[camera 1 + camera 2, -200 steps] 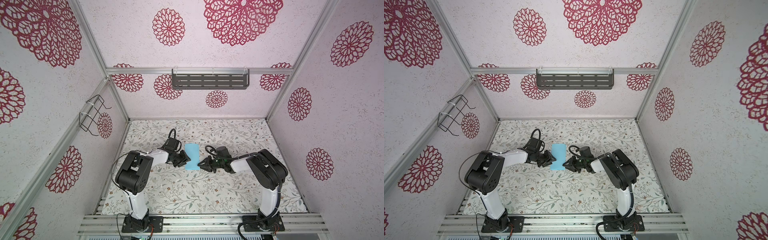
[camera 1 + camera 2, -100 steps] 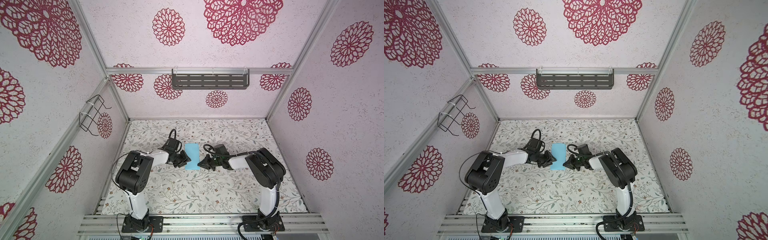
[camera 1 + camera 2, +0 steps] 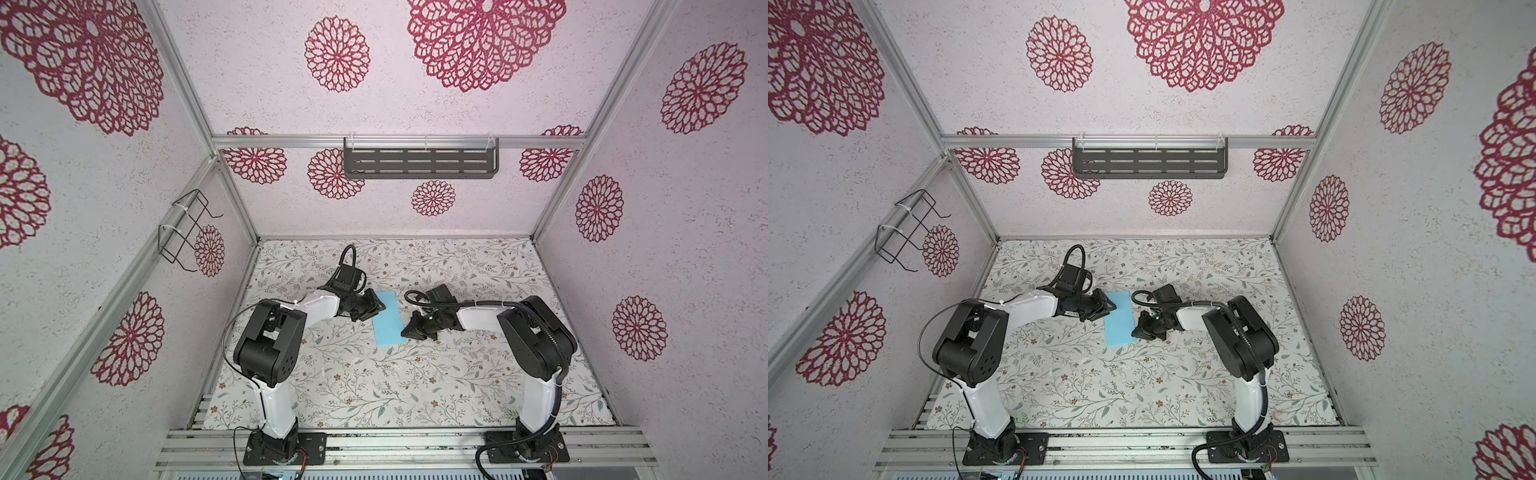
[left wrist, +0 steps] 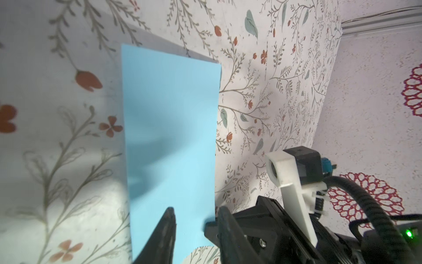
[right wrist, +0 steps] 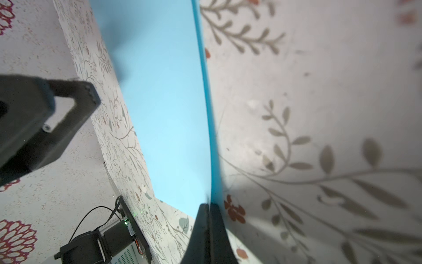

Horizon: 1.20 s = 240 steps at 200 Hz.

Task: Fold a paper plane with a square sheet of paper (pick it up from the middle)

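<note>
The square sheet of paper is light blue and lies mid-table, showing as a narrow rectangle with its long side running front to back. No paper plane is in view. My left gripper hangs at the sheet's far left part, open, with blue paper showing between its fingers. My right gripper sits at the sheet's right edge near the front. It is shut on that edge, which is raised a little off the table.
The table has a floral cover and is walled in on three sides. A dark slotted shelf hangs on the back wall and a wire holder on the left wall. An aluminium rail runs along the front.
My right gripper has moved slightly right and to the front at the sheet's right edge and closed on it. My left gripper's jaws have narrowed slightly and it has moved a little up and sideways.
</note>
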Motion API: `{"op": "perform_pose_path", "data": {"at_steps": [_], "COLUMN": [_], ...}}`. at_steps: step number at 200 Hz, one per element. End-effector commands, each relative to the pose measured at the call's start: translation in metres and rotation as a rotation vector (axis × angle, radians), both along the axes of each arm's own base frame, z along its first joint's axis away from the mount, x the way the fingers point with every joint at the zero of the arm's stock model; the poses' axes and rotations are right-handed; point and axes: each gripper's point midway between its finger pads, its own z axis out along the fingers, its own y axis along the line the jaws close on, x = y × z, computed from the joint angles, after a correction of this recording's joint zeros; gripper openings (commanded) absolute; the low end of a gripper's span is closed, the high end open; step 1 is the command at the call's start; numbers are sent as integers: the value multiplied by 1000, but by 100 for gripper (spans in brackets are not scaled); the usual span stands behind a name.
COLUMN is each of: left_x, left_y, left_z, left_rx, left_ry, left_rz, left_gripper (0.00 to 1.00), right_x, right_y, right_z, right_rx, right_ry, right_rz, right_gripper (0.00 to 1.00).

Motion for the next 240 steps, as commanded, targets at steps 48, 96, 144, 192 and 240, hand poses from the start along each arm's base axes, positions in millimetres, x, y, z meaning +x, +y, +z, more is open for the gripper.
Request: {"op": "perform_pose_path", "data": {"at_steps": [48, 96, 144, 192, 240], "left_x": [4, 6, -9, -11, -8], "left_y": [0, 0, 7, 8, 6], "left_z": [-32, -39, -60, -63, -61], "left_rx": [62, 68, 92, 92, 79], "left_ry": [47, 56, 121, 123, 113], "left_rz": [-41, -51, -31, -22, -22], "left_gripper": [30, 29, 27, 27, 27], "right_x": [-13, -15, -8, -13, -9], "right_y": [-34, -38, -22, -14, -15], "right_z": [-11, -16, 12, 24, 31], "right_rx": [-147, -174, -51, 40, 45], "right_ry": [34, 41, -7, 28, 5], "right_rz": [1, 3, 2, -25, -43], "right_gripper": [0, 0, 11, 18, 8]}}
